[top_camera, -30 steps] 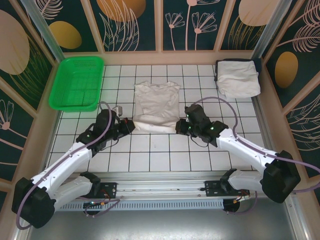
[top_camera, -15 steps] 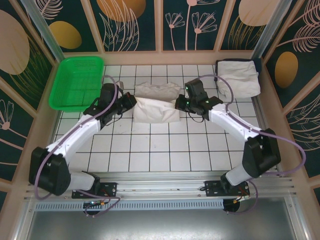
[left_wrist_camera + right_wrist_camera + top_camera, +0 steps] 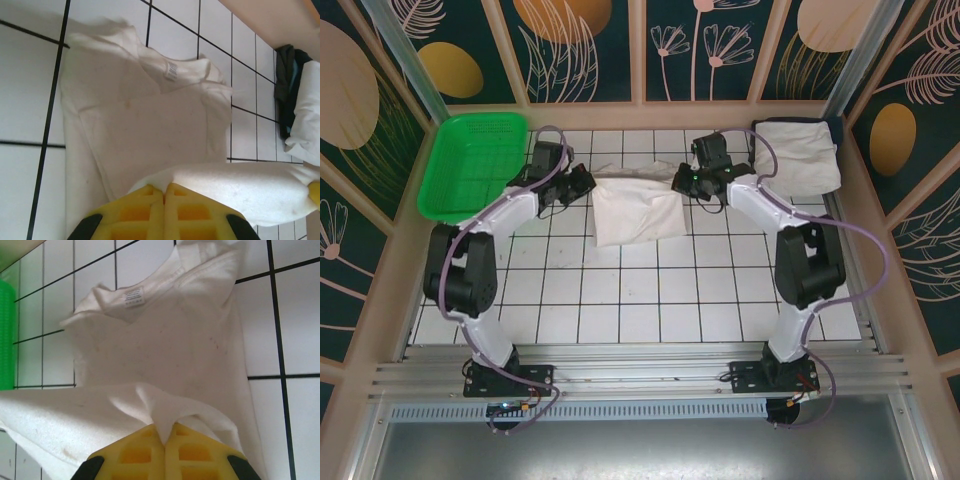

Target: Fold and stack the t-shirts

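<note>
Overhead, t-shirt (image 3: pixel 635 212) rests on white-tiled table (image 3: pixel 640 300) within leaf-patterned walls (image 3: pixel 590 50).

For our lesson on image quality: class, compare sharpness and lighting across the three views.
Top external: evenly lit, sharp, the t-shirt casting only faint shadow. Left wrist: cloth pinched in the left gripper looks soft and bright. Right wrist: collar label fairly crisp, near fold blurrier.

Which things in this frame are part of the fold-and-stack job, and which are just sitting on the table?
In the job:
- centre t-shirt, pinched by the left gripper and right gripper
- folded t-shirt, far right corner

Lying about:
- green basket, far left corner
- dark cloth at the folded t-shirt's edge
</note>
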`<state>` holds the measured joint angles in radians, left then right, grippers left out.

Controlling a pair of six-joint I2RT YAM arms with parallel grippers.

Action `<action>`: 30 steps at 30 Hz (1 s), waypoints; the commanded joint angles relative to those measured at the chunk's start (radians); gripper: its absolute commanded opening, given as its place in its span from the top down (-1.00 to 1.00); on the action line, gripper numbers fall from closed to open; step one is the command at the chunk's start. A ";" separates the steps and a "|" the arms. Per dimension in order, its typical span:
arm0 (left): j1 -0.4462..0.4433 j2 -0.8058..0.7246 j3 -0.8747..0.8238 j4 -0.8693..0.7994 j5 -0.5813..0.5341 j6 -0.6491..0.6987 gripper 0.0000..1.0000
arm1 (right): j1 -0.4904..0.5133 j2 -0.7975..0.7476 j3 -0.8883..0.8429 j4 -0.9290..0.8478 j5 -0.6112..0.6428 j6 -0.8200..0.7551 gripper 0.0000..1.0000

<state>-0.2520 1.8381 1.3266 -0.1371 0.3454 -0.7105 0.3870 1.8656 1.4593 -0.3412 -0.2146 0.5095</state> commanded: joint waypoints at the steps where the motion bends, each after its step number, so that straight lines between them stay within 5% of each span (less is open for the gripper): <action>1: 0.022 0.083 0.105 -0.020 0.038 0.053 1.00 | -0.024 0.064 0.085 0.014 -0.040 -0.027 1.00; 5: 0.036 0.198 0.217 -0.064 0.037 0.068 1.00 | -0.036 0.180 0.208 0.006 -0.063 -0.053 1.00; 9: 0.061 0.279 0.273 -0.077 0.041 0.087 0.95 | -0.057 0.310 0.330 -0.003 -0.085 -0.078 0.70; 16: 0.117 0.371 0.450 -0.301 -0.010 0.246 0.24 | -0.106 0.395 0.522 -0.083 -0.078 -0.098 0.39; 25: 0.020 0.234 0.328 -0.221 -0.040 0.273 0.21 | -0.009 0.225 0.178 0.170 -0.102 -0.091 0.53; 30: -0.021 0.307 0.273 -0.130 0.058 0.231 0.30 | 0.000 0.355 0.284 0.148 -0.120 -0.074 0.72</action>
<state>-0.2638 2.1090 1.6516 -0.3180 0.3458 -0.4751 0.3977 2.1521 1.6844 -0.2310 -0.3218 0.4301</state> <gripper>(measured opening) 0.353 0.147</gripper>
